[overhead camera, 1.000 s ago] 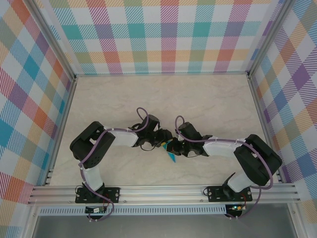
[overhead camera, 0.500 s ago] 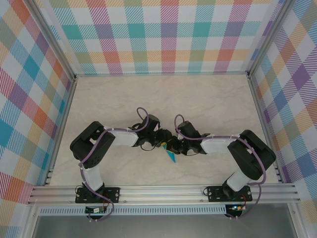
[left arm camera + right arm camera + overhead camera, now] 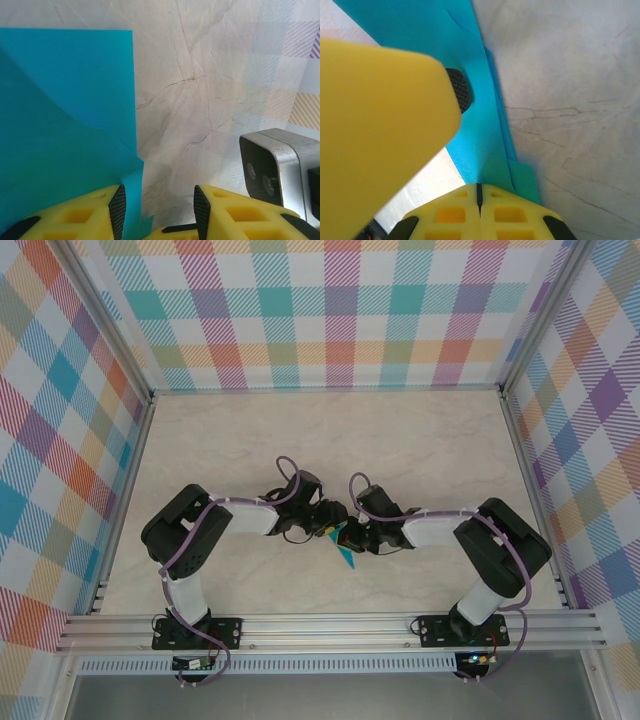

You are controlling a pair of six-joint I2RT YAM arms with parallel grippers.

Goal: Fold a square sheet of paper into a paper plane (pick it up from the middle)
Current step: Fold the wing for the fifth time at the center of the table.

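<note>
Right gripper (image 3: 479, 195) has its two yellow fingers pressed tight together. The teal sheet of paper (image 3: 480, 140) lies under their tips, so this claw is pressing on the paper. Left gripper (image 3: 158, 204) stands with its jaws apart: bare marble table (image 3: 215, 75) shows in the gap, and only the sheet's edge reaches in beside one finger, so it grips nothing that I can see. From overhead the two claws meet tip to tip around the middle of the table, somewhat toward its near edge. The paper shows there as a small teal wedge poking out below them, toward the arm bases.

I judge the sheet to be nearly weightless, limp, easy to crease or tear, and apt to slide on the smooth marble. A firm pinch across the stacked layers close to a fold should hold best. A single free edge would likely bend away.

It is plain teal-blue, matte, and already folded. The left wrist view shows a lighter panel with a straight upright edge, and a darker layer laps over it along a curved line. The right wrist view shows at least two layers stepped along the edge near the fingers, ending in a little corner that sticks out.
</note>
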